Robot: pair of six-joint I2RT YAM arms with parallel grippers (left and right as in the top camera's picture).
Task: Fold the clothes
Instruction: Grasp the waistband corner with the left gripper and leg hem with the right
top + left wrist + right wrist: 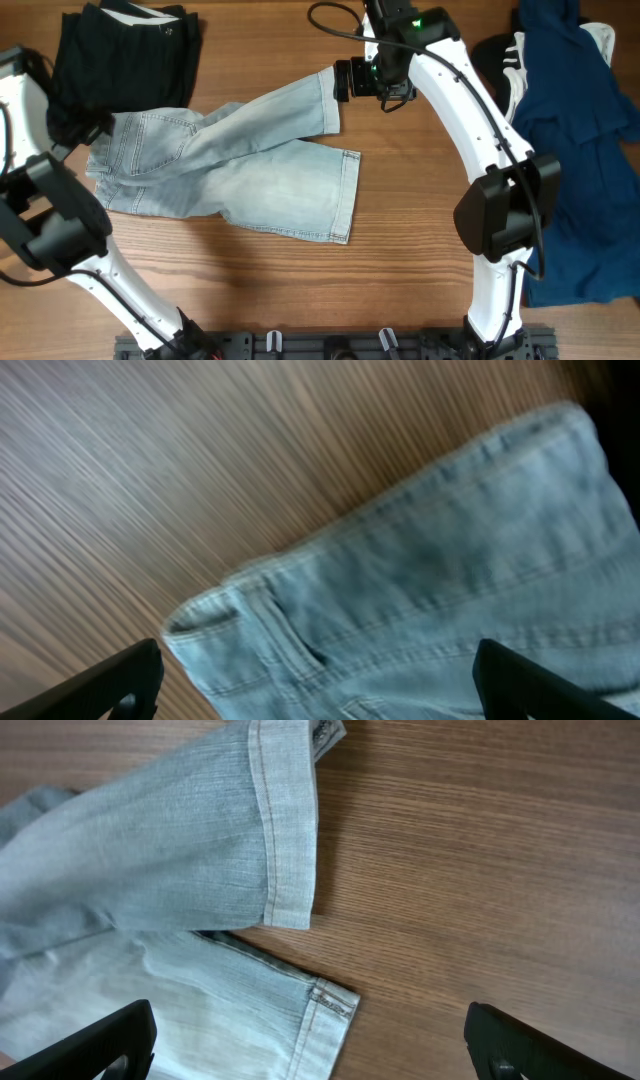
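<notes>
Two claws stand wide open and hold nothing, one at each end of the work. The wooden desk (400, 250) carries everything. On it the light-blue jeans (230, 170) lie flat between the claws. Their waistband (230, 610) is directly under the left claw (315, 660), and both legs run toward the right claw (342, 80). So the long axis goes from claw to claw, and the hems point to the right claw.

A black garment (125, 55) lies near the left claw, close beside the jeans. The upper leg bends off the axis, and its hem (290, 830) lies just ahead of the right claw's fingers. The lower hem (325, 1005) lies farther from that claw.

I judge the denim soft and limp but rather heavy, not slippery and not fragile. The doubled hem, and the waistband corner beside what seems a belt loop (290, 630), look like the firmest places to pinch.
</notes>
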